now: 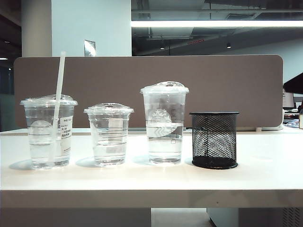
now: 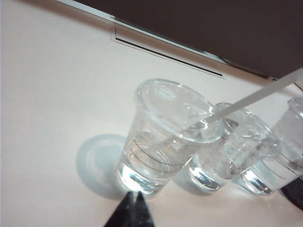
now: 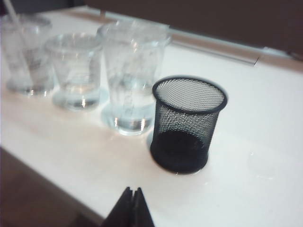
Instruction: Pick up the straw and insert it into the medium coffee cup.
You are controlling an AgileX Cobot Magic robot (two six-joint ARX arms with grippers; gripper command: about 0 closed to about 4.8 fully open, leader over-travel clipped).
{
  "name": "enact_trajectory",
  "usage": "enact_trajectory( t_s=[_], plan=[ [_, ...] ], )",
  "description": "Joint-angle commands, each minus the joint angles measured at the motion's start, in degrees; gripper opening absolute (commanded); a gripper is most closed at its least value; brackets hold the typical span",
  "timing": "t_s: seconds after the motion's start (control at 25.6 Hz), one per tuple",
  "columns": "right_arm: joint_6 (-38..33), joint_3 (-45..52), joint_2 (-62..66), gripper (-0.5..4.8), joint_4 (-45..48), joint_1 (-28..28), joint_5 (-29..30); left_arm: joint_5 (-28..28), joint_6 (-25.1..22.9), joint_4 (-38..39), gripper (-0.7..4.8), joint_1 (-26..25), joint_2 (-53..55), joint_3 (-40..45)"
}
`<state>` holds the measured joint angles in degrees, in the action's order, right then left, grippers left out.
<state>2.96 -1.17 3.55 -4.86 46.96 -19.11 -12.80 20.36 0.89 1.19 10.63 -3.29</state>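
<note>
While the straw (image 1: pixel 57 101) stands in the medium cup (image 1: pixel 49 132), both grippers sit well apart from it. Left gripper (image 2: pixel 136 196) and right gripper (image 3: pixel 132 191) have fingers together, empty.

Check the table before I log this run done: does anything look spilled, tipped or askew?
Nothing stands out. The straw leans a little in the medium coffee cup, far left in the exterior view; all three cups and the mesh pen holder stand upright, no spill. The left gripper and right gripper are shut, clear of everything.
</note>
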Motion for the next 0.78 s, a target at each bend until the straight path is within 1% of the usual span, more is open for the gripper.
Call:
enact_trajectory(
  t_s=[0.04, 0.12, 0.16, 0.2, 0.35, 0.47, 0.59, 0.66, 0.78],
  plan=[
    [0.0, 1.1, -1.9, -0.08, 0.0, -4.1, 0.3, 0.1, -0.2, -0.5, -0.04, 0.1, 0.0, -0.2],
    [0.0, 1.1, -2.8, -0.08, -1.8, -8.1, 2.5, -0.1, -0.2, -0.5, -0.04, 0.1, 0.0, -0.2],
    [0.0, 1.1, -3.3, -0.08, -2.8, -13.5, 5.4, 0.0, -0.2, -0.5, -0.04, 0.1, 0.0, -0.2],
    [0.0, 1.1, -3.3, -0.08, -2.9, -16.3, 7.1, 0.0, -0.2, -0.5, -0.04, 0.1, 0.0, -0.1],
    [0.0, 1.1, -3.5, -0.08, -3.8, -30.0, 17.0, 0.0, -0.2, -0.5, -0.04, 0.1, 0.0, -0.2],
    [0.0, 1.1, -3.5, -0.08, -5.4, -38.4, 20.8, 0.0, -0.2, -0.5, -0.04, 0.1, 0.0, -0.2],
    [-0.5, 1.1, -3.5, -0.08, -5.6, -43.3, 21.2, 0.0, -0.2, -0.5, -0.04, 0.1, 0.0, -0.2],
    [-0.5, 1.1, -3.5, -0.08, -5.6, -44.4, 21.2, 0.0, -0.2, -0.5, -0.04, 0.1, 0.0, -0.2],
    [-1.7, 1.1, -3.5, -0.08, -5.9, -44.6, 19.9, 0.0, -0.2, -0.5, -0.04, 0.1, 0.0, -0.2]
  ],
)
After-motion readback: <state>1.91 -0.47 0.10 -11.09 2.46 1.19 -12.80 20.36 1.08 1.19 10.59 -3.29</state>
